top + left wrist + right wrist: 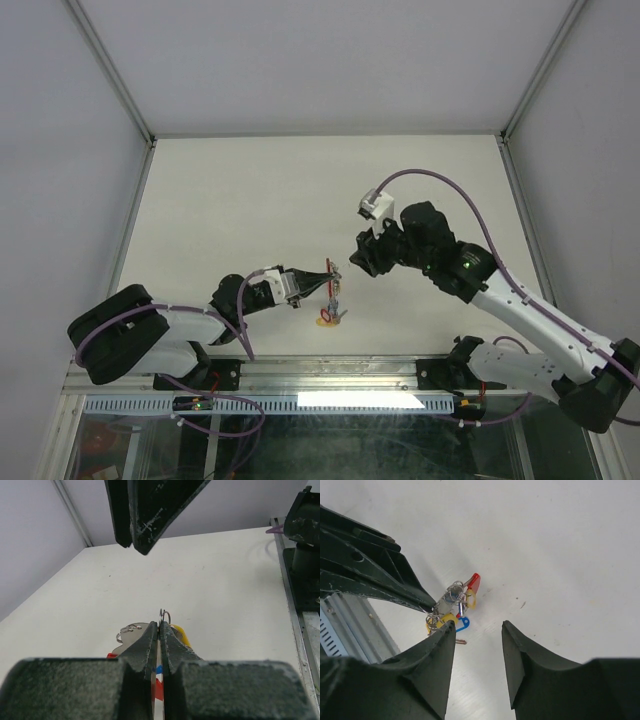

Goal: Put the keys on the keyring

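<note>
Keys (452, 596) shiny metal, glossy plastic tags (463, 624); table (250, 200) matt white.

- Readable text, labels, brands, numbers or signs: none in any of the three views.
</note>
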Tool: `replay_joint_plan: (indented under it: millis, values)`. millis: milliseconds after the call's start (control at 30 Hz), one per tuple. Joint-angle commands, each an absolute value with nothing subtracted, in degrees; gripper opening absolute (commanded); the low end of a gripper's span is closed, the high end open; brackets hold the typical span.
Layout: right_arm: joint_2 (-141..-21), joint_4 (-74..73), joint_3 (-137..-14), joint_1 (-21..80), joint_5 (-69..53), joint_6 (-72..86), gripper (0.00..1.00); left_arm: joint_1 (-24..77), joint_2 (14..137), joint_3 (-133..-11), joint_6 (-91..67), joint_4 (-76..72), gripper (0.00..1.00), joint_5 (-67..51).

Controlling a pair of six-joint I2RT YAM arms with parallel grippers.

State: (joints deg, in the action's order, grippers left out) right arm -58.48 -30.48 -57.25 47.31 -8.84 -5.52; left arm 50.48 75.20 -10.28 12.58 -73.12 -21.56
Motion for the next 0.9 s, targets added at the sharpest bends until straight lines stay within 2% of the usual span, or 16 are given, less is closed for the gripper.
replay_joint_plan:
  millis: [0,233,533,867]
  values:
    - [-54.7,-13.9,-48.3,43.6,-17.1,7.2,0.44,49.7,76.1,-10.3,9.7,-82.3,0.00,-22.5]
    - [-54.4,-1.8,-39.7,40.9,-23.7,19.0,0.36,49.6,76.3,-10.5,10.3,-81.7,0.00,-23.2]
    - [-55.5,-2.1,-39.5,40.4,-24.9,19.9,0.30,49.6,76.1,-10.6,10.9,-80.7,0.00,-23.9]
    - [-56.3,-6.7,-40.4,40.2,-27.5,17.9,0.29,49.6,75.8,-10.6,11.3,-80.0,0.00,-23.7]
